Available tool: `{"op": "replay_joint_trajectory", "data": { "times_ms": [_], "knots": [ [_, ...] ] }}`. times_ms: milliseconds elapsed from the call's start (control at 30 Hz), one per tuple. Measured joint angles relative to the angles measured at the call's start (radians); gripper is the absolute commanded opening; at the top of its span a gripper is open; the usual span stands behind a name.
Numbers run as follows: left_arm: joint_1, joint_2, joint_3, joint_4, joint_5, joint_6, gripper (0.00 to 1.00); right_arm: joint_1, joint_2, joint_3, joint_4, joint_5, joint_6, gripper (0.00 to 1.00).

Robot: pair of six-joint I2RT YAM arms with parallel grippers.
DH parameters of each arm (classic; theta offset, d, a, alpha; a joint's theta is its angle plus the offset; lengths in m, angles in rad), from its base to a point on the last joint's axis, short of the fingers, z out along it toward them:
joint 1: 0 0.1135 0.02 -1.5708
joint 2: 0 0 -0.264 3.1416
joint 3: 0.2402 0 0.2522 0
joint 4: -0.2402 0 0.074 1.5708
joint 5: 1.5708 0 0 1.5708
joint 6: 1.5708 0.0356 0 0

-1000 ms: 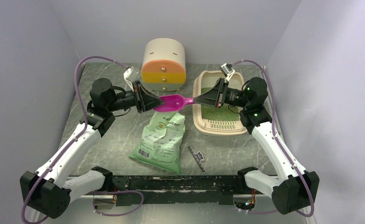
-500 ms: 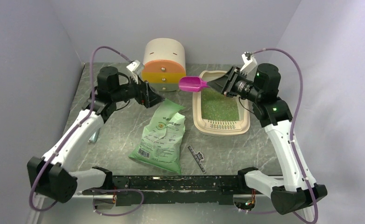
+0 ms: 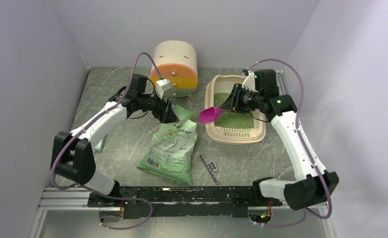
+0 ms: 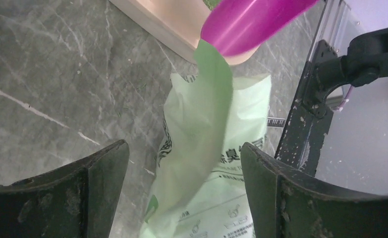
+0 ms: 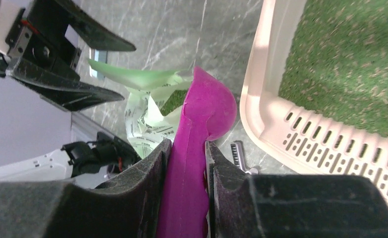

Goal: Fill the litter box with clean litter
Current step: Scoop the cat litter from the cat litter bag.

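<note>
Room: 3 plain pale lilac walls (image 3: 33, 54) closed in the table on the left, far and right sides.
Surface: the table (image 3: 127, 99) was dark grey with pale marble veining, matt and flat; a black rail (image 3: 182, 194) ran along its near edge.
Litter box (image 3: 211, 130): lay flat on the table, slotted ledge at its near end.
Litter (image 3: 239, 118): green grains covered the floor of the litter box, up to the slotted ledge.
Scoop (image 3: 210, 115): magenta, tilted, its bowl just outside the left rim of the litter box, between the box and the bag; I could not tell what it held.
Right gripper (image 5: 187, 153): over the litter box, its 2 fingers clamped on the scoop's handle.
Bag (image 3: 172, 146): green, printed, lying crumpled left of the litter box, its open top turned up.
Left gripper (image 4: 184, 163): left of the litter box over the bag's top; fingers wide apart, the bag's raised flap between them but not pinched.
Drawer unit (image 3: 175, 69): round, beige and orange, at the far edge, left of the litter box.
Black strip (image 3: 210, 168): flat on the table, nearer than the litter box, just beside the bag.
</note>
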Motion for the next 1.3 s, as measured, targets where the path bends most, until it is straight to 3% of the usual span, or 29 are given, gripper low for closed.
{"op": "replay_joint_trajectory", "data": {
  "times_ms": [67,267,300,700,867,1167,1300],
  "knots": [
    [-0.015,0.050,0.036,-0.020,0.002,0.034,0.73,0.000,0.031,-0.026,0.014,-0.046,0.000,0.00],
    [-0.063,0.169,0.089,-0.105,0.003,0.116,0.11,0.000,0.130,-0.032,0.048,-0.138,-0.007,0.00],
    [-0.064,0.174,0.089,-0.114,0.002,0.118,0.06,0.000,0.140,-0.032,0.055,-0.147,-0.008,0.00],
    [-0.070,0.070,0.044,-0.118,-0.013,0.106,0.05,-0.002,0.184,0.024,0.069,-0.193,-0.020,0.00],
    [-0.070,-0.007,0.021,-0.101,-0.028,0.069,0.05,0.008,0.230,0.098,-0.027,-0.216,-0.079,0.00],
    [-0.070,-0.080,-0.005,-0.087,-0.030,0.035,0.05,0.044,0.148,0.061,-0.143,-0.184,-0.114,0.00],
    [-0.070,-0.078,-0.007,-0.085,-0.028,0.044,0.40,0.087,0.171,0.061,-0.146,-0.187,-0.116,0.00]
  ]
}}
